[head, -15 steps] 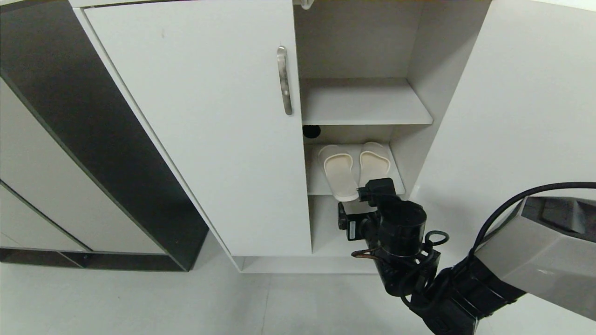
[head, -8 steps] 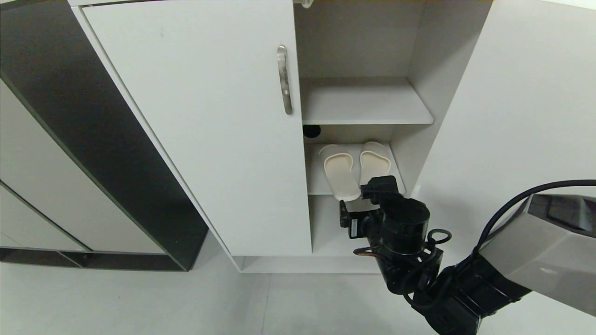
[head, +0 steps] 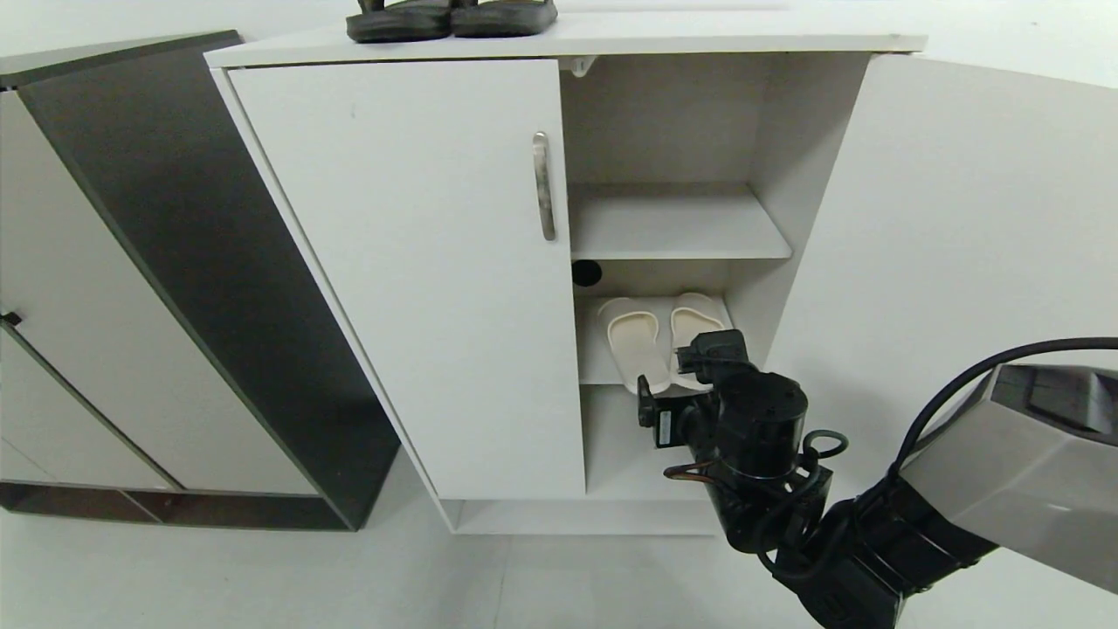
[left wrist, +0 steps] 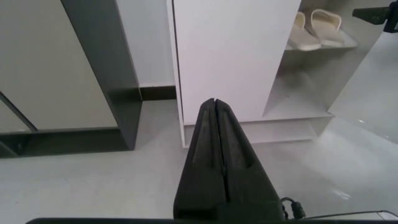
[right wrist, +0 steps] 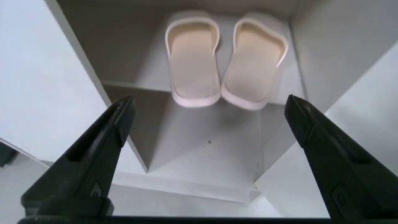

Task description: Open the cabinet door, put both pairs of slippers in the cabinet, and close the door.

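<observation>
A cream pair of slippers (head: 651, 341) lies side by side on the cabinet's middle shelf (head: 598, 371), heels at its front edge. A black pair of slippers (head: 450, 19) rests on the cabinet top (head: 699, 39). My right gripper (head: 709, 348) hangs just in front of the cream pair's heels. In the right wrist view this gripper (right wrist: 210, 102) is open wide and empty, with the cream slippers (right wrist: 227, 59) beyond it. My left gripper (left wrist: 214, 104) is shut on nothing, low above the floor and facing the cabinet's shut left door (left wrist: 230, 56).
The right cabinet door (head: 961, 262) stands swung open next to my right arm. The left door (head: 419, 262) with its metal handle (head: 543, 186) is shut. The upper shelf (head: 677, 227) is bare. A dark side panel (head: 175, 262) of another unit stands to the left.
I have backed away from the cabinet, so it slid down in the head picture and the cabinet top with the black slippers came into view. The right arm stays about where it was in that picture.
</observation>
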